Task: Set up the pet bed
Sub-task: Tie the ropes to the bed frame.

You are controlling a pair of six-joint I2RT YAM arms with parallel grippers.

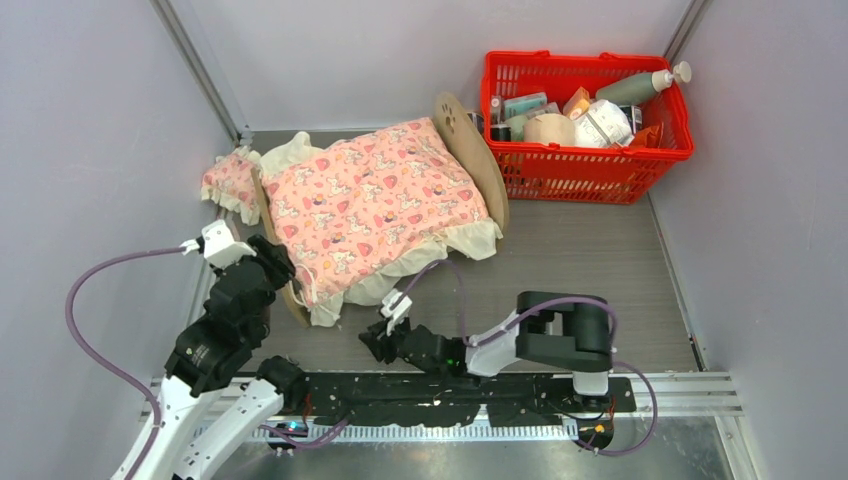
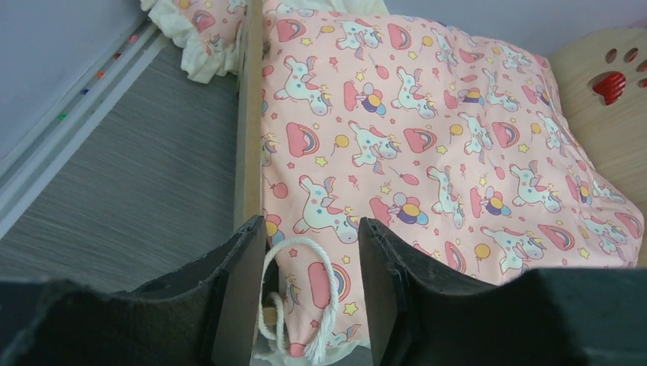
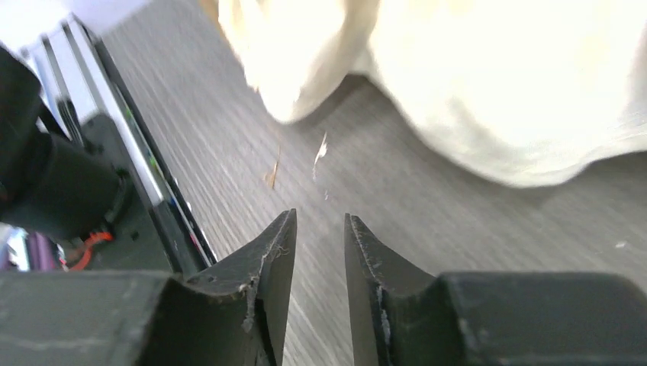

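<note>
Left end effector (image 2: 311,236) parted at pet bed (image 1: 478,150) foot, straddling cord loop (image 2: 329,278); right end effector (image 3: 319,229) narrowly parted, empty, near frill (image 3: 488,84).

blanket (image 1: 375,200) on pet bed (image 1: 472,140); basket (image 1: 590,165) right, pillow (image 1: 230,182) left.

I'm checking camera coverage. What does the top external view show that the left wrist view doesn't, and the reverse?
Only the top view: the red basket of bottles and packs at the far right, and the right claw, open, low over the table. Clearer in the left wrist view: a white cord loop lying between the open left claw's fingers. Both: the pet bed with its paw-cutout headboard, the pink blanket spread over it, and the frilled pillow outside its foot end.
</note>
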